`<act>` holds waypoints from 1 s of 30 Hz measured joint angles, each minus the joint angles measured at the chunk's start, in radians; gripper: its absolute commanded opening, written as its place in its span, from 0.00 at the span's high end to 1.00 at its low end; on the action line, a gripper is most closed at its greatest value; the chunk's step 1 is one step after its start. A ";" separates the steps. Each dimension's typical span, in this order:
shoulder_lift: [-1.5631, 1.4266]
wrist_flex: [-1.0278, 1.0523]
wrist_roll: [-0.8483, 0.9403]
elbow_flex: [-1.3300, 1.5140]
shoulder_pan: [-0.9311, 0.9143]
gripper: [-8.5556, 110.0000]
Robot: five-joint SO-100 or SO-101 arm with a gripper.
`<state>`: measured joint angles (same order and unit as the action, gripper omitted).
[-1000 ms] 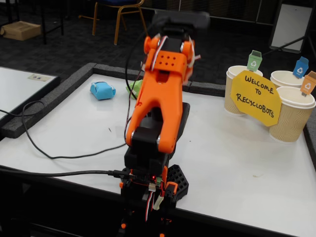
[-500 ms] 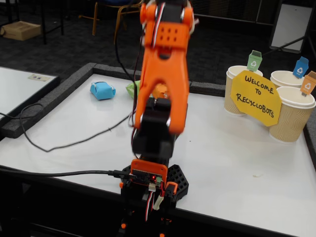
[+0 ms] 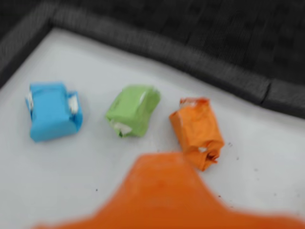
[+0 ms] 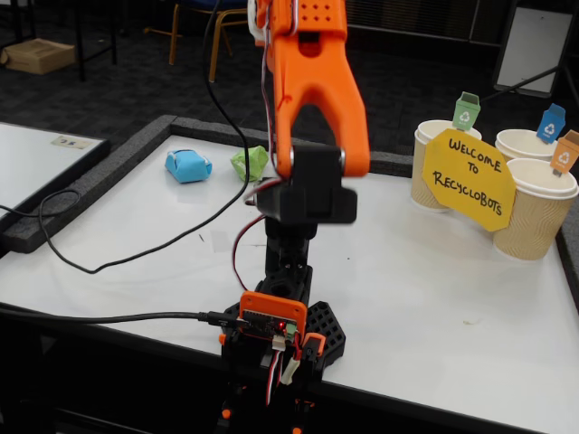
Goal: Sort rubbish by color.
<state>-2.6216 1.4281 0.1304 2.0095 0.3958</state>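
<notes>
Arm (image 4: pixel 308 99) raised and stretched toward far table edge versus a second ago. Blue lump (image 3: pixel 52 112), green lump (image 3: pixel 133 109), orange lump (image 3: pixel 196 131) side by side near border, untouched. Gripper out of clear sight; cannot tell spread or closed. Approach stage; cups (image 4: pixel 534 212) close together.

Blue lump (image 3: pixel 53 112), green lump (image 3: pixel 134 109), orange lump (image 3: pixel 196 130) in row on white table, apart.

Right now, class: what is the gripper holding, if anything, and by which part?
Nothing. The blue lump, green lump and orange lump all lie untouched on the table.
</notes>
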 measured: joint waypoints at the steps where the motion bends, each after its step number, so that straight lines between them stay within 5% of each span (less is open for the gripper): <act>1: 0.023 -0.012 0.000 0.005 0.000 0.93; 30: 0.535 -0.176 0.000 -0.097 -0.031 0.93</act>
<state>-2.0862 1.2517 0.1304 1.9129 0.3651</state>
